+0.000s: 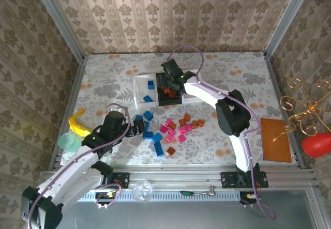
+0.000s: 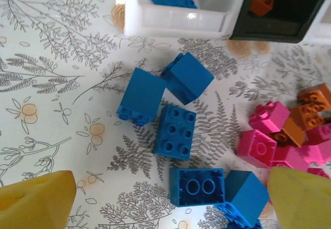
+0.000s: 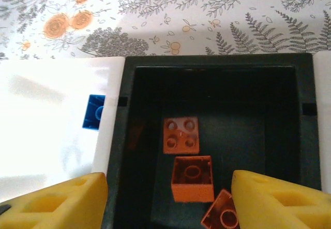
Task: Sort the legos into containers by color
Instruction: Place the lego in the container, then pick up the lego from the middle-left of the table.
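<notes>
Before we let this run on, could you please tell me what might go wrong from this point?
1. The left gripper hangs open over tightly packed blue bricks; closing could pinch two at once, or drag a pink brick lying by its finger.
2. The right gripper is open low over the black tray, with an orange brick close to one finger; withdrawing carelessly might flick it out.

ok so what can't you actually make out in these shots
- right white tray: right wrist view, cut by the frame edge; top view, mostly under the right arm; contents unknown.
- lowest orange brick: right wrist view, cut by the bottom edge.
- blue brick: right wrist view, half behind the black tray wall.
</notes>
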Motion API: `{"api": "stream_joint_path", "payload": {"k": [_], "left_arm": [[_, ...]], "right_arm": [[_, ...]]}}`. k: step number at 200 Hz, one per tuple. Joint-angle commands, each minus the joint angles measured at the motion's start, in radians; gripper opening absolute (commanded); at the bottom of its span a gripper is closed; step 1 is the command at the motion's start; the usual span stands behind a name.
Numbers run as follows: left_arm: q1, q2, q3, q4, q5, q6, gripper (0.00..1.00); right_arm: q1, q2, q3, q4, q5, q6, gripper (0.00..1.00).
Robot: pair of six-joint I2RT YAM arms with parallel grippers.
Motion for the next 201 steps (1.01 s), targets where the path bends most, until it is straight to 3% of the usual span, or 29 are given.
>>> {"api": "stream_joint_path", "payload": {"k": [1,76,111,201], "left_arm": [[0.027,0.087,0.014,0.045,0.05,0.01,0.89],[0.021,0.48,0.183,0.143,-0.064,0.146,0.75],[0.017,0.588,0.241,0.116,-0.129,0.177,0.71],[0.017,0.747,0.271,0.186,-0.142,0.209,0.58]], "right_arm": [[0.017,-0.135,-0.084,0.027,-0.018,-0.012,0.67],[0.047,-0.388,-0.437,0.154,-0.03,0.043,0.68],[0.046,-0.44,-0.507,0.17,-0.007,0.053,0.69],[0.045,-0.476,-0.553,0.173,0.017,0.057,0.69]]}}
